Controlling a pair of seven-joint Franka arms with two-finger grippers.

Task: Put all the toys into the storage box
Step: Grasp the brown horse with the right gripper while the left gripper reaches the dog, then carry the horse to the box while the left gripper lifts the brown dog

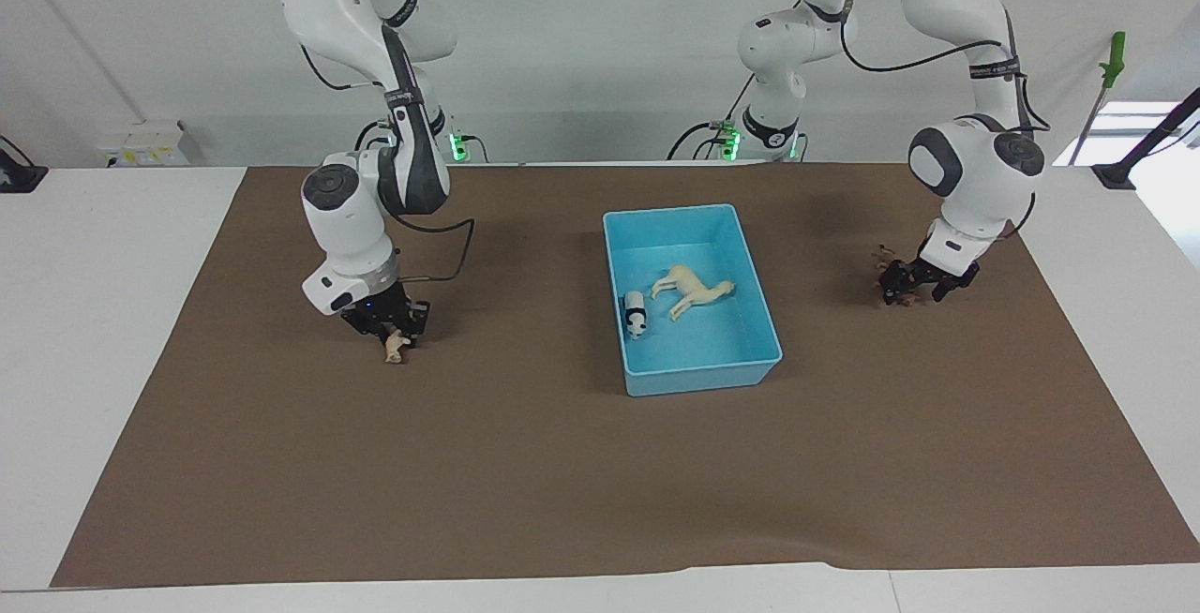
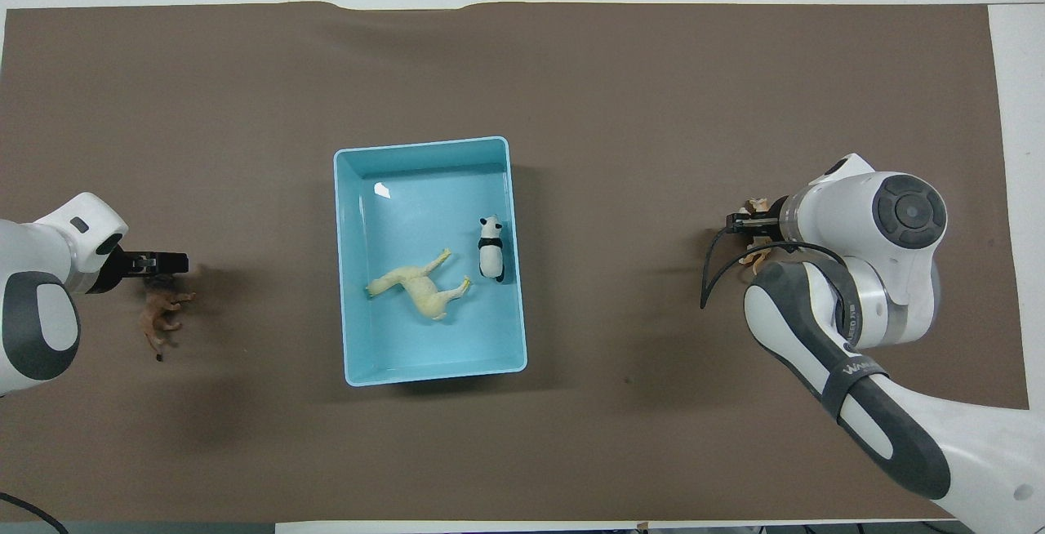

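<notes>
The light blue storage box [image 1: 670, 213] [image 2: 420, 144] stands mid-table. In it lie the cream-white horse-like toy [image 1: 694, 290] [image 2: 416, 289] and the black-and-white panda [image 1: 636, 313] [image 2: 490, 248]. The tan spotted cat [image 1: 397, 348] [image 2: 756, 256] is on the mat toward the right arm's end. My right gripper [image 1: 398, 327] [image 2: 739, 225] is down right over it, and the cat shows just under its tip. The brown toy [image 1: 888, 287] [image 2: 163, 313] is on the mat toward the left arm's end. My left gripper [image 1: 914, 287] [image 2: 167, 263] is low, right beside or over it.
A brown mat [image 1: 562, 482] [image 2: 653, 93] covers most of the white table, and all the toys and the box rest on it. A cable loops from the right arm's wrist [image 1: 459, 257] down near the mat.
</notes>
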